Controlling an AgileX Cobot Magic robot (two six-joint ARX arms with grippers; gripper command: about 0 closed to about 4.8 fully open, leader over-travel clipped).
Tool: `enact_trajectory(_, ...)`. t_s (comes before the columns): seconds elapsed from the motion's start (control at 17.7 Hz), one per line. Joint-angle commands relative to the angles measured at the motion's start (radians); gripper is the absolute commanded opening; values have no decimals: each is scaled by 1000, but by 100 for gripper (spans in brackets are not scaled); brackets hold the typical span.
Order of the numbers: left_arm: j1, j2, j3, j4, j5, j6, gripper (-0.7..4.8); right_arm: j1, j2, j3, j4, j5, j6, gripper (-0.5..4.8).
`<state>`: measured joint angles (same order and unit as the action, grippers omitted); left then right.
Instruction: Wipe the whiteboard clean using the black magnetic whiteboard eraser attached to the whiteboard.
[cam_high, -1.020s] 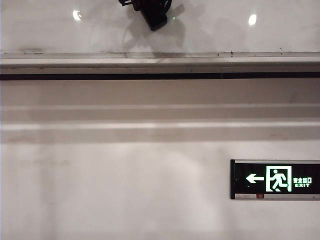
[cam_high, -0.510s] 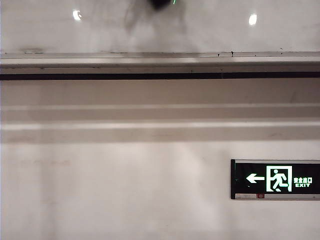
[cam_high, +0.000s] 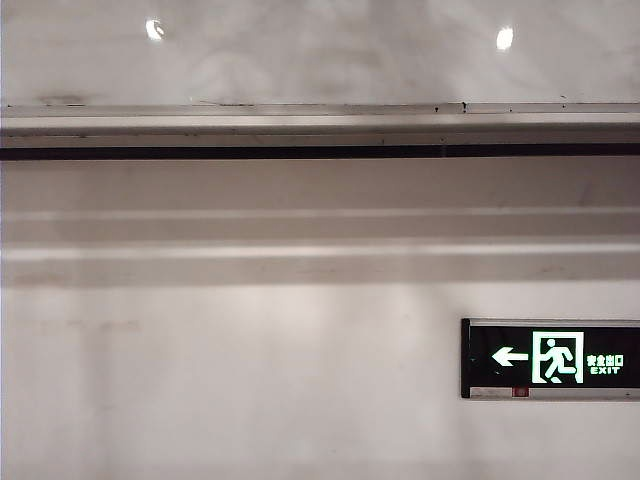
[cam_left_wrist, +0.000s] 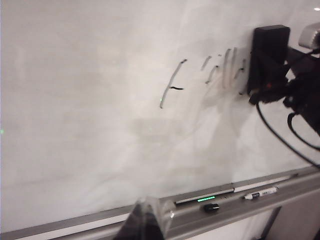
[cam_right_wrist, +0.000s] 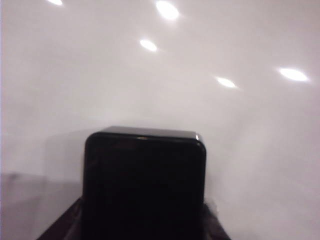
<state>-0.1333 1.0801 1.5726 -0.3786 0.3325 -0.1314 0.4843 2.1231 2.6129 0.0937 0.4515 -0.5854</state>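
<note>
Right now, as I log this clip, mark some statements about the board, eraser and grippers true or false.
1. The right gripper holds the black magnetic whiteboard eraser against the whiteboard. True.
2. All the writing is gone. False: dark strokes remain beside the eraser.
3. A marker lies on the rail under the board. True.
4. The exit sign has an arrow pointing right. False: it points left.
5. The left gripper grips the eraser. False: it is shut on nothing, down near the rail.
</note>
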Motion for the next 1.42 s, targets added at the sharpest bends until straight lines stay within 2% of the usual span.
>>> enact_trajectory(0.06,0,-3,4,10,10,0,-5,-20,-9,5,-50,-9,27,92)
enact_trajectory(0.23,0,-3,4,6,10,0,-5,-19,-2,5,-163,-140,43,92)
enact_trajectory(0.4,0,-3,4,5,13,0,-5,4,16,5,-217,-228,43,88)
enact_trajectory(0.74,0,-3,4,-2,13,0,-5,45,53,5,-293,-324,42,71)
enact_trajectory(0.85,0,-3,4,-3,17,0,-5,56,65,5,-305,-322,31,71)
enact_trajectory(1.13,0,-3,4,-5,28,0,-5,55,63,5,-174,-162,31,72)
enact_trajectory(1.42,0,-3,4,-5,28,0,-5,21,29,15,-111,-61,32,71)
